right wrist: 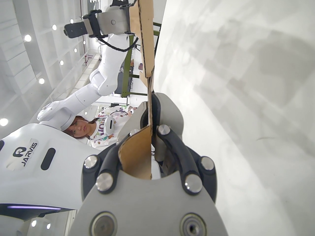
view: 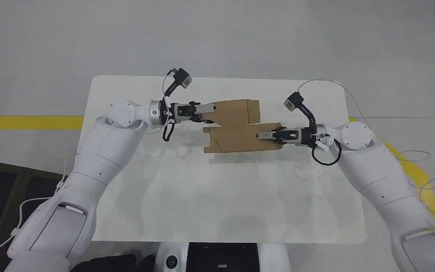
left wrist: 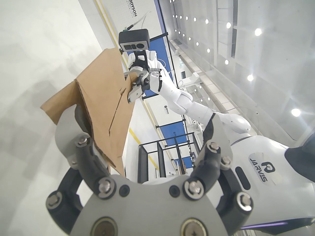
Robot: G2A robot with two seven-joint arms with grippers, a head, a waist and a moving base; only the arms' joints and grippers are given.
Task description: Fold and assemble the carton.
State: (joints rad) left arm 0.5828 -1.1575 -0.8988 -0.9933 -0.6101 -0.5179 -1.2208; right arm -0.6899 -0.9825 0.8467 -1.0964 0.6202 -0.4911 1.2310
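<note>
Carton [view: 234, 124], an unfolded flat blank, over the middle of the table [view: 224, 204], a little toward its far edge. Whether it rests on the tabletop or hangs just above it cannot be told. Right gripper [view: 264, 134], toward the table's right side, is clamped on the carton. Its wrist view shows the board edge-on between its fingers [right wrist: 169, 114], pinched close to the rim. Left gripper [view: 209, 114], toward the table's left side, is spread wide and grips nothing. One finger [left wrist: 70, 126] lies against a panel next to a scored crease; the other finger [left wrist: 214, 136] stands well apart from the board.

Step in hand, as judged: opening the blank along its creases, with little of the assembly done. To do it well, the right gripper should serve as a fixed anchor and hold tight, since a pinch so near the rim may slip or tear the board under load. The left gripper should close on its panel just beside the crease before any bending. A push from a single finger would likely swing the whole carton about the right gripper rather than fold it. The bend should follow the score line, both arms turning together and slowly, so that the panels hinge cleanly and the slotted flaps do not catch.
</note>
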